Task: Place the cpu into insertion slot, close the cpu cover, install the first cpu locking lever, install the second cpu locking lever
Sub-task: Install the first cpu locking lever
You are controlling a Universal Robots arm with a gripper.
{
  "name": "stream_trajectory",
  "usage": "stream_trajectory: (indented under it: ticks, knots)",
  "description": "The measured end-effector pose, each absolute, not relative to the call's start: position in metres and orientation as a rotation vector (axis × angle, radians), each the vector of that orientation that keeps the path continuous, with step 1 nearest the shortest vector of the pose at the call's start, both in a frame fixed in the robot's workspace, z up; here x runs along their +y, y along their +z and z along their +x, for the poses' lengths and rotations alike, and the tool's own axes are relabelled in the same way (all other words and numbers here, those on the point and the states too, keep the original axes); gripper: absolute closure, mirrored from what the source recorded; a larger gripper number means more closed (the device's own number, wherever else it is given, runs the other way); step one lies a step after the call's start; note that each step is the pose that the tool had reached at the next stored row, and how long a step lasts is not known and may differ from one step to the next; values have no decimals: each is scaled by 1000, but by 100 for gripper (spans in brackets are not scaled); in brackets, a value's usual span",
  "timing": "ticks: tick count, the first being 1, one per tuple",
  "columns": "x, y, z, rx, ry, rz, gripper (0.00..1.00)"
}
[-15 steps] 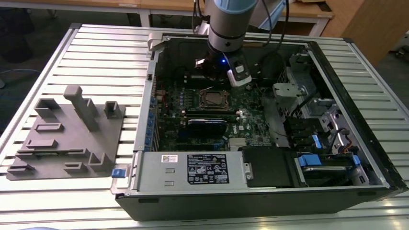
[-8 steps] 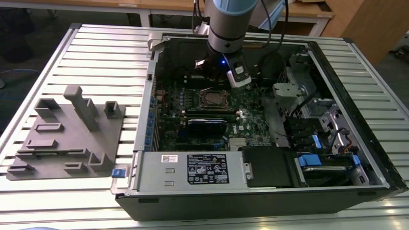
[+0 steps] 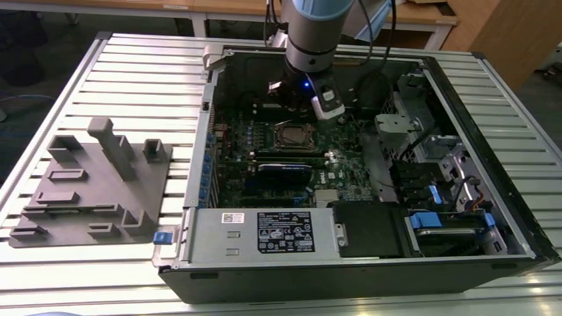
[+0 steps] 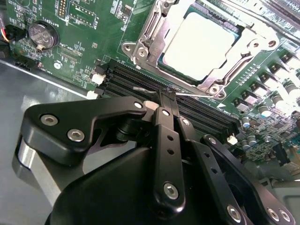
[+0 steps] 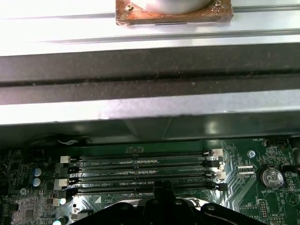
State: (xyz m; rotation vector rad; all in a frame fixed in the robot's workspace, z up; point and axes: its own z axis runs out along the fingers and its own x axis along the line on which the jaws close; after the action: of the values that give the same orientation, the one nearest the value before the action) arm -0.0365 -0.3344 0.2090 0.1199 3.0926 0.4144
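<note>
An open computer case (image 3: 491, 217) lies on a slatted table (image 3: 131, 72), with the robot arm (image 3: 309, 39) reaching down into it near its far wall. In the second wrist view, the gripper (image 4: 167, 95) has its two black fingers pressed together at the tips, and nothing can be seen held between them. The tips hover over the long black memory slots (image 4: 140, 79) of the green motherboard (image 4: 89, 42), just beside the insertion slot (image 3: 278, 136).

The cpu (image 4: 199, 44), its pale metal face up, sits inside that slot, near the middle of the motherboard. The cpu cover (image 4: 140, 47), a silver frame, appears to lie down around the chip. A thin bright line runs out on both sides of the fingertips; it may be a locking lever, but that cannot be told.

Judging by this, the work is at a lever. Doing it well calls for using the closed tips as a pusher, pressing evenly on the rod alone, and keeping clear of the white slot latches (image 4: 97, 78) and the small parts beside the socket.
</note>
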Motion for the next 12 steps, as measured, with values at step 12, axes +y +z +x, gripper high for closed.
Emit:
stream_trajectory:
  ticks: [12]
  knots:
    - [-333, 207, -37, 3080, 413, 212, 89]
